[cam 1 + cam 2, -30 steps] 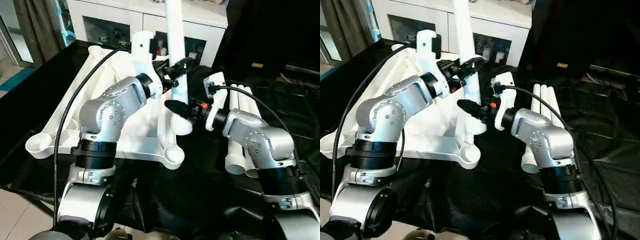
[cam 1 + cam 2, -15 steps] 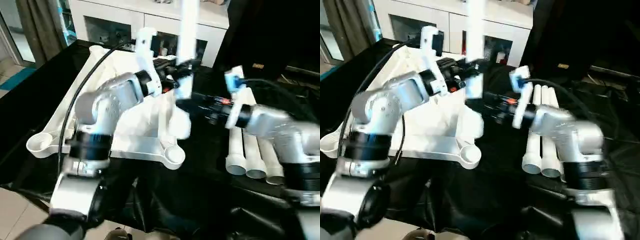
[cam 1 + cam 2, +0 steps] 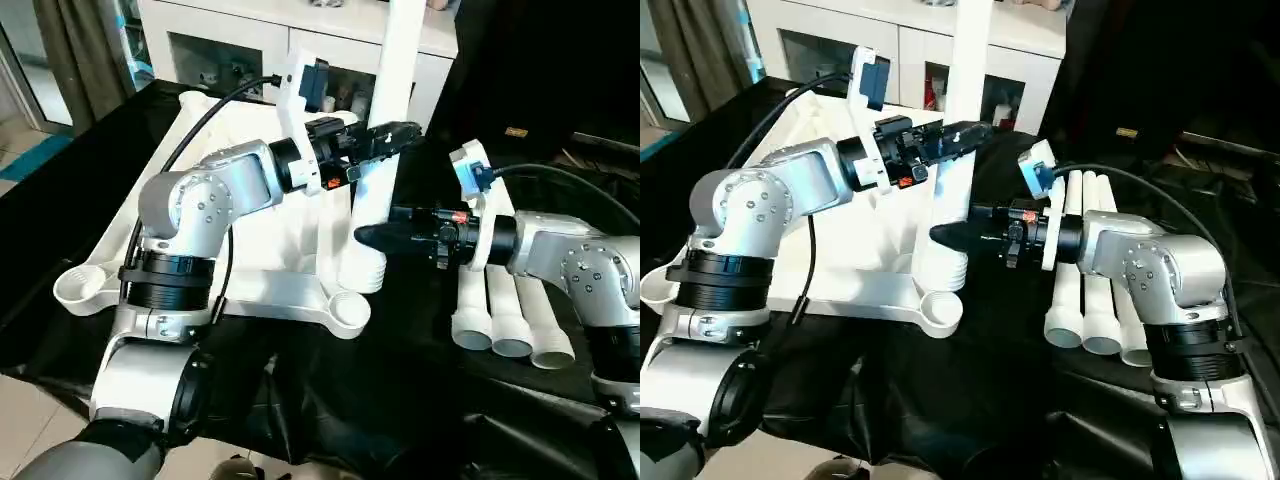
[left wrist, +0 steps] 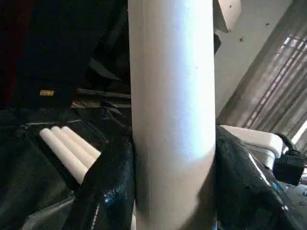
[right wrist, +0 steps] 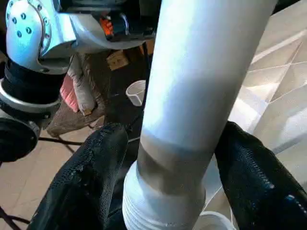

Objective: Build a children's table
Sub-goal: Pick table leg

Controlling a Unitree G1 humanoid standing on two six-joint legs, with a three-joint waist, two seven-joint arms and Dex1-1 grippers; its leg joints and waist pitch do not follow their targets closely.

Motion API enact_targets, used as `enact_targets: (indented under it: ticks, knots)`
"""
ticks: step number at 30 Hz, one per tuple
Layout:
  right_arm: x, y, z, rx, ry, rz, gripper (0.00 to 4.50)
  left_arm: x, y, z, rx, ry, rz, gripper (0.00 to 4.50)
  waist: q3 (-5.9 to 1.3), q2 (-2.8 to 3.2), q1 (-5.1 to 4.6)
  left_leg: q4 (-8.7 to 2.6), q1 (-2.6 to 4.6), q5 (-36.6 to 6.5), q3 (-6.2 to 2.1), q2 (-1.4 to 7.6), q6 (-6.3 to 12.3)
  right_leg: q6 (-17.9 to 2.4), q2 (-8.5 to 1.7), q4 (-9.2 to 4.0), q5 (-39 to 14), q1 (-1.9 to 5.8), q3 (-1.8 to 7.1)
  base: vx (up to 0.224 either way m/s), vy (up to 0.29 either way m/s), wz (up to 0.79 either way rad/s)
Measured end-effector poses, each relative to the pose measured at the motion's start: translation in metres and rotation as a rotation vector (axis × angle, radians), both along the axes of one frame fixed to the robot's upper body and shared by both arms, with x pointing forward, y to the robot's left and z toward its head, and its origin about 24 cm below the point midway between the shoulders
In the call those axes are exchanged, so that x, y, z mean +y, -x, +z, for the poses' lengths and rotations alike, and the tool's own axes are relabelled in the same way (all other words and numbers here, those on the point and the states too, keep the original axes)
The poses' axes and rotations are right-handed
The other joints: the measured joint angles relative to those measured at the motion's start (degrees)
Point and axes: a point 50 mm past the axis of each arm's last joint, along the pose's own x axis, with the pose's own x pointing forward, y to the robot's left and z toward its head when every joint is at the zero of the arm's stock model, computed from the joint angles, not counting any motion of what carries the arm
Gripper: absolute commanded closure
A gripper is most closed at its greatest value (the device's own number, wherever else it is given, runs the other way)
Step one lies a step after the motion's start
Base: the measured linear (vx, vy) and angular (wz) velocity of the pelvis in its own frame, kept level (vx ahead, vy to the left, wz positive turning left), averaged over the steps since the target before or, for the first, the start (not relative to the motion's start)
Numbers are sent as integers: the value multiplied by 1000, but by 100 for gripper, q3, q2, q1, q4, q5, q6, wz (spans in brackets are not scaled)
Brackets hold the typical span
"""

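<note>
Left eye view, item: children's table, white plastic, in parts. Tabletop [image 3: 230, 190] lay upside down on the black cloth [image 3: 400, 400], ribbed underside up, round corner sockets [image 3: 345, 312] showing. One leg [image 3: 385, 150] stood nearly upright, tilted a little, its threaded lower end at the near right of the top, just behind the front corner socket; whether it sat in a socket could not be told. Left gripper [image 3: 385, 140] was clamped around this leg at mid-height, fingers [image 4: 103, 177] pressed to both sides. Right gripper [image 3: 385, 235] sat lower, near the threaded end, its fingers [image 5: 91, 177] spread to either side of the leg, seemingly just clear of it. Three spare legs [image 3: 505, 300] lay side by side on the cloth at right.

Handling, judged: hollow tube, light and stiff, smooth and liable to slip or turn in a pinch; best taken mid-shaft, clear of the threads.

Change from a second earlier: right jaws stood wider; right forearm had swung outward; the leg leaned more to the right.
</note>
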Motion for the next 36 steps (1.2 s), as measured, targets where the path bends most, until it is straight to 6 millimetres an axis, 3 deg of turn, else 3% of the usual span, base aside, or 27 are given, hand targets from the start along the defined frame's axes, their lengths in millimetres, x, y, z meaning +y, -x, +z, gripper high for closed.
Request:
enact_targets:
  ticks: [10,36]
  knots:
    - [13,-3,-6,36,-25,43,143,-10,1,9,-4,60,-41,263,-1,4,0,2,0,0,-2,1,0,-2,0,1,1,2,-1,0,0,0]
    - [2,-1,-1,48,-54,67,143,-2,7,4,-16,34,-122,263,-1,7,5,3,5,-3,-2,2,-10,-4,0,4,2,6,-1,0,0,0]
